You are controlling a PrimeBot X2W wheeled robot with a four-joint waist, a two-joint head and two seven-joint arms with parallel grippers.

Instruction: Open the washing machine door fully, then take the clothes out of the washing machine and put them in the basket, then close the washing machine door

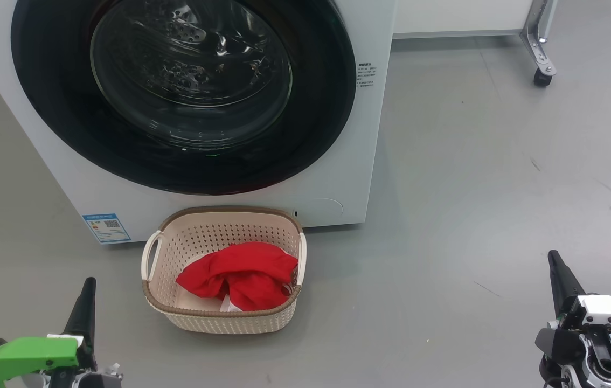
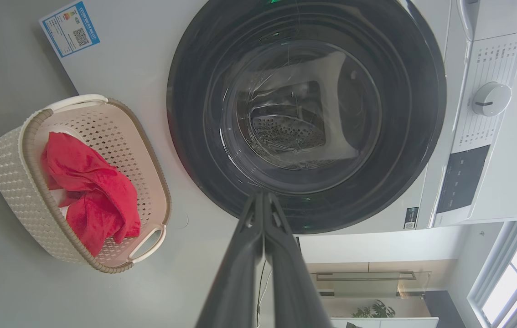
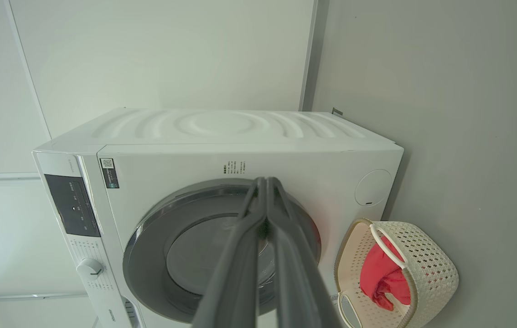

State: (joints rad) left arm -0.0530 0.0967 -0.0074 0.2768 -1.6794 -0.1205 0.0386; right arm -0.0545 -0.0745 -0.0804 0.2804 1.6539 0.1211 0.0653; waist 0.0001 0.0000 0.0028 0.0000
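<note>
The white washing machine [image 1: 79, 178] stands ahead with its round black-rimmed door [image 1: 187, 91] shut flat against its front; steel drum shows through the glass. On the floor just before it sits the cream basket [image 1: 224, 318], holding the red clothes [image 1: 241, 275]. My left gripper [image 1: 88, 285] hangs at the lower left, apart from the basket, fingers pressed together and empty. At the lower right my right gripper [image 1: 554, 258] is also shut and empty. In the left wrist view the shut gripper [image 2: 263, 196] points at the door's rim [image 2: 313, 214]; basket [image 2: 7, 173] and clothes [image 2: 90, 191] lie left.
Grey floor [image 1: 472, 188] spreads open to the right of the machine. A metal leg with a caster [image 1: 542, 75] stands at the far right back. A blue label [image 1: 106, 227] marks the machine's lower left corner. The right wrist view shows the machine [image 3: 222, 132], its control dial [image 3: 90, 269] and the basket [image 3: 431, 269].
</note>
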